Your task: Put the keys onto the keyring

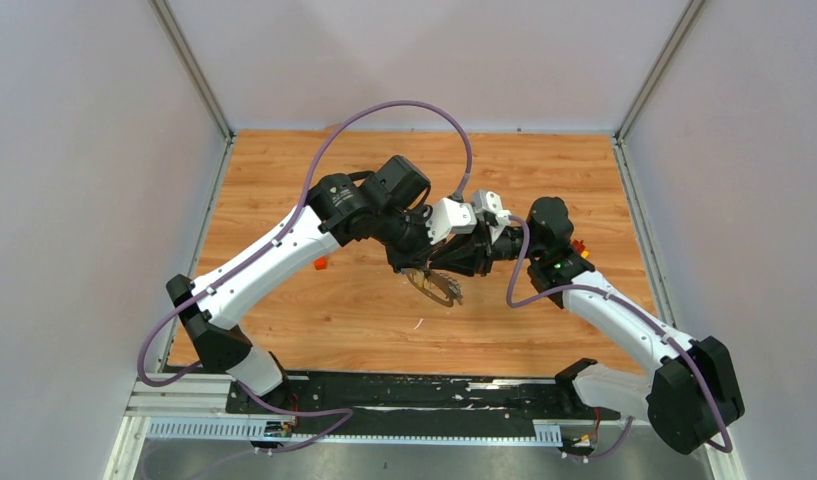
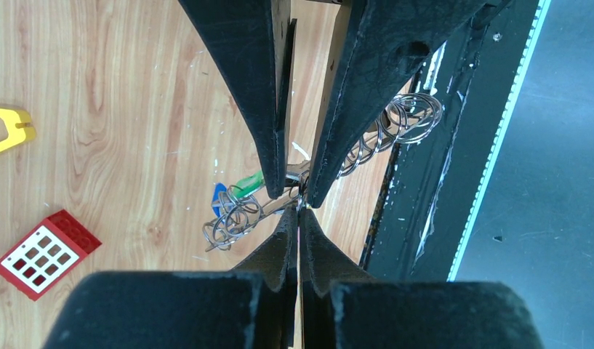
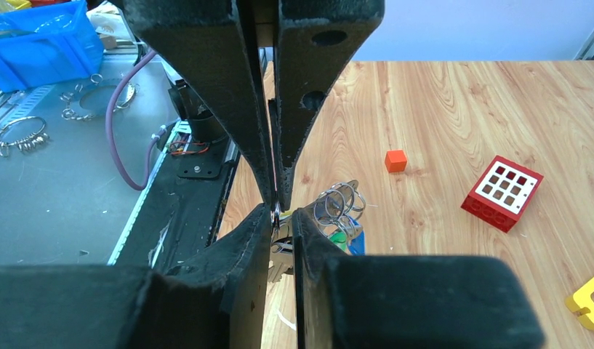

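Both grippers meet tip to tip above the middle of the table. My left gripper (image 2: pixel 301 217) is shut on a thin edge of the grey keyring (image 1: pixel 430 284), which hangs below the two grippers. My right gripper (image 3: pixel 282 218) is closed on the keyring, with only a narrow gap between its fingers. A bunch of keys (image 2: pixel 235 207) on small split rings hangs from the loop, with a green tag (image 2: pixel 246 182) and a blue tag (image 3: pixel 356 241). More small rings (image 2: pixel 411 118) show behind the right gripper's fingers. Most of the loop shows below the grippers.
A red toy brick (image 3: pixel 502 182), a small orange block (image 3: pixel 395 160) and a yellow plastic frame (image 2: pixel 6 128) lie on the wooden table. The black base rail (image 2: pixel 424 182) runs along the near edge. A blue bin (image 3: pixel 39 40) and spare rings (image 3: pixel 21 132) sit off the table.
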Available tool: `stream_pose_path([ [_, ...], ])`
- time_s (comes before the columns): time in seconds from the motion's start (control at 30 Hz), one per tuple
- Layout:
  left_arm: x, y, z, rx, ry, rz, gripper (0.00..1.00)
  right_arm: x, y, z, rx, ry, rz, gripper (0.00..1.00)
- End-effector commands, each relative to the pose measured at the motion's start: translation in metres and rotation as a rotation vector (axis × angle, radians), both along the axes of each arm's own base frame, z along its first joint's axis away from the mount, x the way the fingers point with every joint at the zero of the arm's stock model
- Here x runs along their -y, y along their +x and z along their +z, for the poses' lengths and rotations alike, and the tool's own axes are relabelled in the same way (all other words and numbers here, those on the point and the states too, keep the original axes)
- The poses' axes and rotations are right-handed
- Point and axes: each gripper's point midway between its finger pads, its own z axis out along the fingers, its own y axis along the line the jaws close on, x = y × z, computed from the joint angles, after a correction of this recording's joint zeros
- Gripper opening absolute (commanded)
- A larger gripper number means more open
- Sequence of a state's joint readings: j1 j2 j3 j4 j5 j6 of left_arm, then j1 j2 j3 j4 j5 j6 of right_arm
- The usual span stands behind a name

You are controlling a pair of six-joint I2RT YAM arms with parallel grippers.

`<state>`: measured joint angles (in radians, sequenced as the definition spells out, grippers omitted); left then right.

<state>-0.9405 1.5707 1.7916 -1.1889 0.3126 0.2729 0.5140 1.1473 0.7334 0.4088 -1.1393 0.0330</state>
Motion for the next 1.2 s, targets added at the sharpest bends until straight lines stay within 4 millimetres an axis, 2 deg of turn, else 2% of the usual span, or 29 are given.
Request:
stream_pose_path([
  [0.0,0.0099,-0.0033,0.0214,0.022,-0.097,-0.013,0.0,-0.0058,-0.006,0.0044,0.016,0.005,0.042,0.17],
  [0.4,0.0115,-0.0036,0.0205,0.018,-0.102,-0.017,0.0,-0.008,-0.0096,0.0051,0.015,0.003,0.062,0.18],
  [0.63,0.0128,-0.0047,0.0264,0.051,-0.16,-0.025,0.0,-0.0071,-0.013,0.0097,0.022,0.017,0.068,0.17],
  [1.17,0.0113,-0.0066,0.0254,0.048,-0.161,-0.027,0.0,-0.0073,-0.0106,0.0092,0.02,0.014,0.061,0.12],
])
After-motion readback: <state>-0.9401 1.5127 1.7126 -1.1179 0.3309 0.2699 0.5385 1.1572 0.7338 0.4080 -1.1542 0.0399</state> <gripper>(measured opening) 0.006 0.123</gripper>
